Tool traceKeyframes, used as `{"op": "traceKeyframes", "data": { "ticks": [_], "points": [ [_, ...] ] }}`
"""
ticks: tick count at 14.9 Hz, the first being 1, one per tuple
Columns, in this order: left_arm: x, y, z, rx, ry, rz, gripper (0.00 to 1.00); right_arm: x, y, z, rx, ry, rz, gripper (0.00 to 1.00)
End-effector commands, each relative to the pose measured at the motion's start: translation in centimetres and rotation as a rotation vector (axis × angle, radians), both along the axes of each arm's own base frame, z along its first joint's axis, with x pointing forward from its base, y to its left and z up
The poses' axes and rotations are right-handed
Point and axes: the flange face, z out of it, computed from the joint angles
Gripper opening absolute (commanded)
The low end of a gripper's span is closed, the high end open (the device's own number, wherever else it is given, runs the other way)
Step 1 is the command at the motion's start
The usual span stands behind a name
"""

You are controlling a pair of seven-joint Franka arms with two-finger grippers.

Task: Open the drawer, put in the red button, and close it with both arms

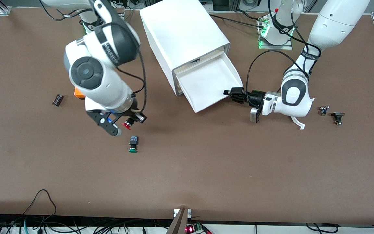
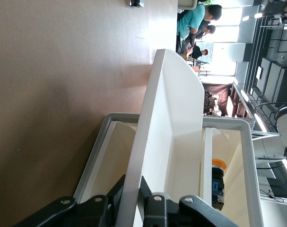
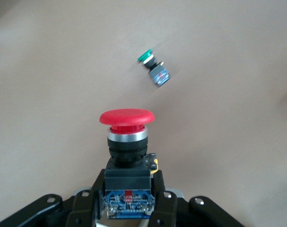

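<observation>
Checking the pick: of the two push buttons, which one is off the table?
The red-capped push button, gripped by the right gripper; the green-capped button lies on the brown table.

Left arm (image 1: pixel 295 94) stretched low, wrist level, fingers (image 1: pixel 233 93) pinched shut | Right arm (image 1: pixel 91 70) raised, fingers (image 3: pixel 163 204) clamped shut, pointing down

Both arms are glossy white with dark grey joint caps and black bands. Black cables loop along them. Each pincer is black.
</observation>
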Motion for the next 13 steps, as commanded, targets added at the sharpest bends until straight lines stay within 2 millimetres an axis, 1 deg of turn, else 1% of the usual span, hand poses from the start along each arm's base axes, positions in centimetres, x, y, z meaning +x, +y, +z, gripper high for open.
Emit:
{"op": "traceKeyframes", "data": {
  "ticks": [1,3,5,6,7,9,10,12,13],
  "points": [
    [0.8,0.2,-0.7,0.047,0.026,0.001,1.00,-1.8,4.5,0.6,0.025,-0.031,-0.108,0.00],
    [1.2,0.6,0.2,0.063,0.063,0.023,1.00,-4.1,8.5,0.4,0.037,-0.044,-0.169,0.00],
    [2.1,0.6,2.7,0.091,0.095,0.045,1.00,-6.5,12.0,0.0,0.043,-0.050,-0.221,0.00],
    [2.5,0.7,3.8,0.130,0.112,0.036,1.00,-7.5,13.6,-0.7,0.046,-0.051,-0.252,0.00],
    [3.2,0.9,5.4,0.181,0.113,0.022,1.00,-8.6,15.3,-1.2,0.051,-0.052,-0.274,0.00],
    [4.6,1.5,9.1,0.314,0.125,-0.005,1.00,-10.5,18.5,-3.0,0.056,-0.077,-0.329,0.00],
    [5.2,1.6,10.6,0.388,0.132,-0.031,1.00,-11.1,19.8,-4.2,0.057,-0.087,-0.362,0.00],
    [6.0,2.1,14.0,0.529,0.153,-0.072,1.00,-12.9,22.6,-6.5,0.075,-0.097,-0.406,0.00],
    [6.6,2.3,15.5,0.588,0.169,-0.084,1.00,-13.6,23.6,-7.5,0.082,-0.094,-0.431,0.00]
  ]
}}
